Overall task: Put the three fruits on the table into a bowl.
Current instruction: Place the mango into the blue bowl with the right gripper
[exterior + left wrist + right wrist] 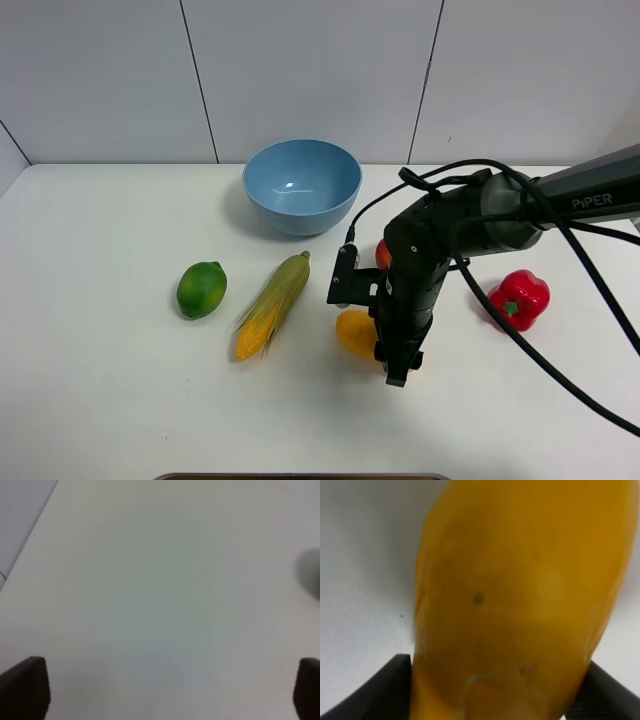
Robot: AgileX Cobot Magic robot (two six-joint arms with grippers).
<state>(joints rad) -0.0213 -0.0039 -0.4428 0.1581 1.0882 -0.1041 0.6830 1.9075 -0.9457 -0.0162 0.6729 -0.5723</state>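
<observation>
The white table [100, 400] holds everything. The light-blue bowl [300, 215] stands far, at the middle. Nearer lies the corn cob [272, 305], with the lime [202, 289] to its left. Right of the corn, the right gripper [492, 695] clamps the mango [353, 332]. The bell pepper [520, 298] sits further right, and the apple [383, 254] peeks out behind the arm. The left gripper [165, 687] gapes wide above the table.

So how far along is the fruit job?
Done: nothing, the light-blue bowl is empty. In hand: right gripper shut on the mango. To go: mango, lime and apple, the apple mostly hidden behind the right arm. The left gripper hangs open over bare table.
</observation>
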